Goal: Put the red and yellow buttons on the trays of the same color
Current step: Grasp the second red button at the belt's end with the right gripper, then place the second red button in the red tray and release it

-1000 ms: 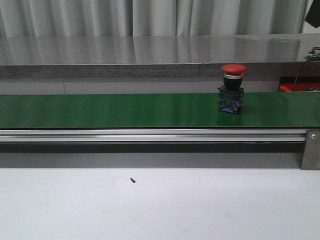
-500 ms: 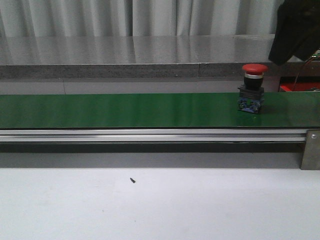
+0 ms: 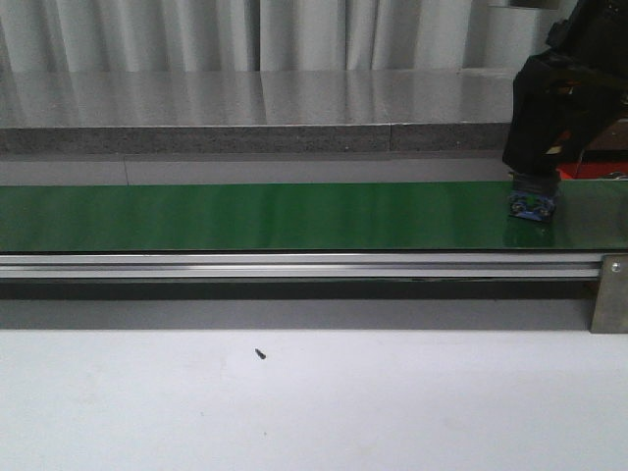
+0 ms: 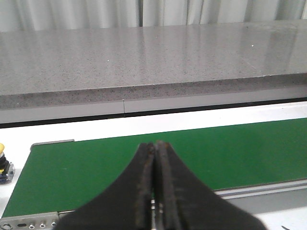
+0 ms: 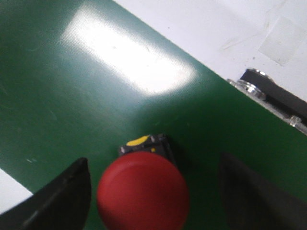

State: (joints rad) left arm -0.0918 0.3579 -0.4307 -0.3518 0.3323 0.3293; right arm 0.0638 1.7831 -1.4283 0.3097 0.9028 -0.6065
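Since the frame half a second ago, the red button [image 3: 533, 203] has ridden further right along the green conveyor belt [image 3: 275, 216], and the right gripper [image 3: 549, 118] has come down over it. In the front view the black body of that arm now hides the red cap, leaving only the button's blue-and-black base showing on the belt near its right end.

The left wrist view shows what the front view does not: a yellow button [image 4: 4, 163] sitting just off the end of the belt [image 4: 192, 153], only partly in the picture. The left gripper [image 4: 154, 191] has its two fingers pressed flat together with nothing between them.

The right wrist view looks straight down on the red button [image 5: 143, 194], cap up, standing on the belt [image 5: 72, 86]. The right gripper [image 5: 153, 191] is spread wide, one finger [image 5: 62, 196] on each side of the cap and both clear of it, so it holds nothing yet.
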